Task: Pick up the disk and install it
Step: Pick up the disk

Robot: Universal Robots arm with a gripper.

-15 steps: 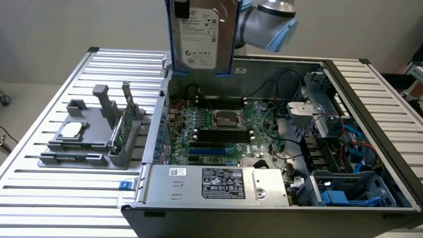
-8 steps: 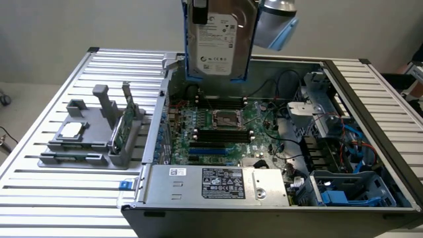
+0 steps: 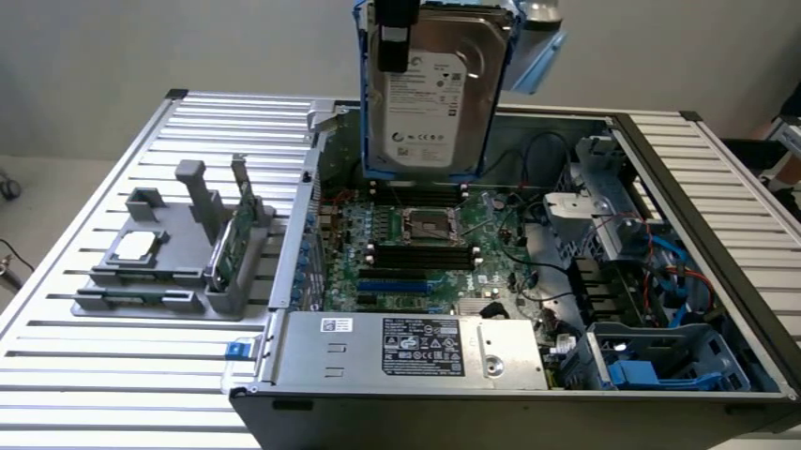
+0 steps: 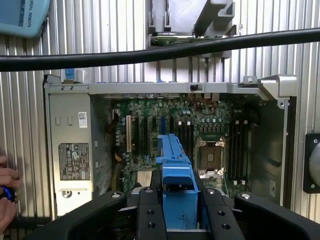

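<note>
The disk (image 3: 432, 94), a silver-grey hard drive with a white label in a blue carrier, hangs upright in the air over the back of the open computer case (image 3: 701, 187). My gripper (image 3: 396, 37) grips it from above, at the top of the exterior view. In the wrist view my gripper (image 4: 178, 202) is shut on the disk's blue carrier (image 4: 175, 167), with a black finger (image 4: 149, 210) on either side. The motherboard (image 4: 210, 145) lies straight below. A drive bay with blue parts (image 3: 651, 361) sits in the case's near corner, on the exterior view's right.
A grey fixture (image 3: 150, 281) on the slatted table, at the exterior view's left, holds a small silver CPU chip (image 3: 135, 246) and an upright green card (image 3: 232, 239). The power supply (image 3: 414, 347) fills the case's front. A black cable (image 4: 150, 52) crosses the wrist view. A person's hand (image 4: 6, 185) rests beside the case.
</note>
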